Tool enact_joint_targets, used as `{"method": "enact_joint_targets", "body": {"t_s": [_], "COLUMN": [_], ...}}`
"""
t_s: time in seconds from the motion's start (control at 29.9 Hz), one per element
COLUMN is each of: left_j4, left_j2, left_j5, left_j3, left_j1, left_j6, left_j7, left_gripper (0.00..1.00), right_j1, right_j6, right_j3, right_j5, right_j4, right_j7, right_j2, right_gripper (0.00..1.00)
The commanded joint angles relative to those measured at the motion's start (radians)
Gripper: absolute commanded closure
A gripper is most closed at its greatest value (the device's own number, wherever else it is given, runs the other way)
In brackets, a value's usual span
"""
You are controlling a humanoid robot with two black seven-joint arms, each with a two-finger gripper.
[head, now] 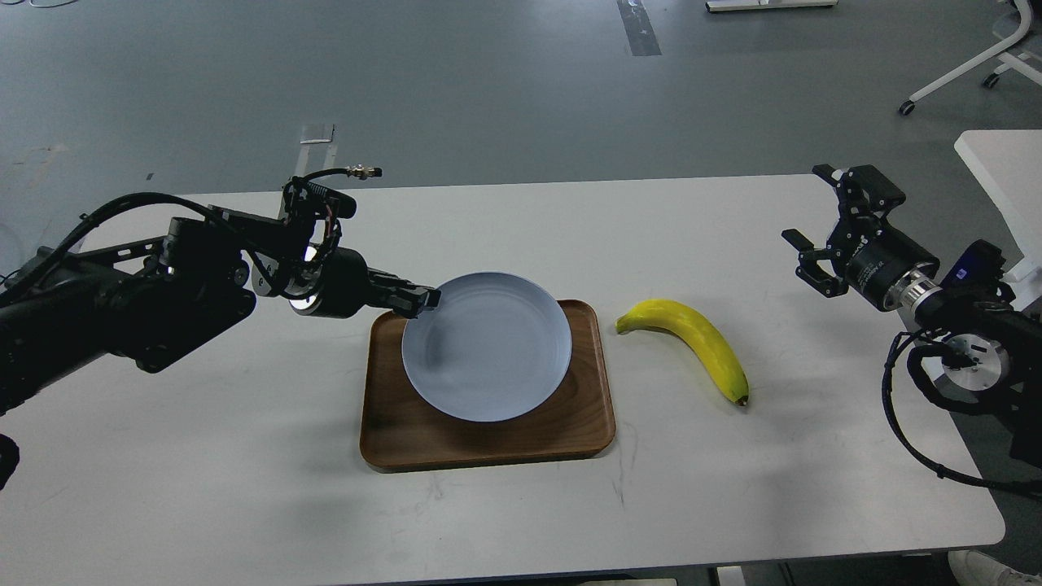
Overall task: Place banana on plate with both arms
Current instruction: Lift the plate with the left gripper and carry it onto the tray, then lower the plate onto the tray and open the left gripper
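a long, curved, bright yellow banana [692, 346] lies flat on the white counter [244, 488], just to the right of a brown wooden tray [488, 443] with rounded corners. its green stem end points toward the tray and its small dark tip points toward the near edge of the counter. it is not touching the tray. a round, shallow, pale grey-blue plate [488, 350] is held in the air above the tray, and the plate has nothing on it. the left gripper [423, 299], black and at the end of a black arm, is at the plate's upper left rim. its fingers look close together at the rim, and they pinch the plate. the right gripper [818, 224] is up in the air, well apart from the banana, with its black fingers spread wide and nothing in them.
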Motion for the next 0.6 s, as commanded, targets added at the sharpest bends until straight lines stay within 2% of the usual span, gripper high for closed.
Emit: {"method": "enact_joint_targets", "body": {"t_s": [0.0, 0.37, 0.57], "left_j4": [0.045, 0.129, 0.133], "left_j2": [-0.044, -0.098, -0.098], "left_j5": [-0.001, -0.004, -0.010], "left_j3": [0.011, 0.053, 0.053], "left_j1": [0.012, 0.019, 0.021], "left_j6": [0.000, 0.012, 0.012], "left_j7": [0.000, 0.000, 0.000], "left_gripper": [1.00, 1.00, 1.00], "right_j1": [-0.004, -0.004, -0.007], "right_j6": [0.000, 0.000, 0.000], "right_j3": [0.001, 0.007, 0.007], "right_j5": [0.000, 0.000, 0.000], "right_j4": [0.000, 0.000, 0.000], "right_j7": [0.000, 0.000, 0.000], "right_j2": [-0.001, -0.001, -0.002], "right_gripper": [0.00, 0.00, 0.00]}}
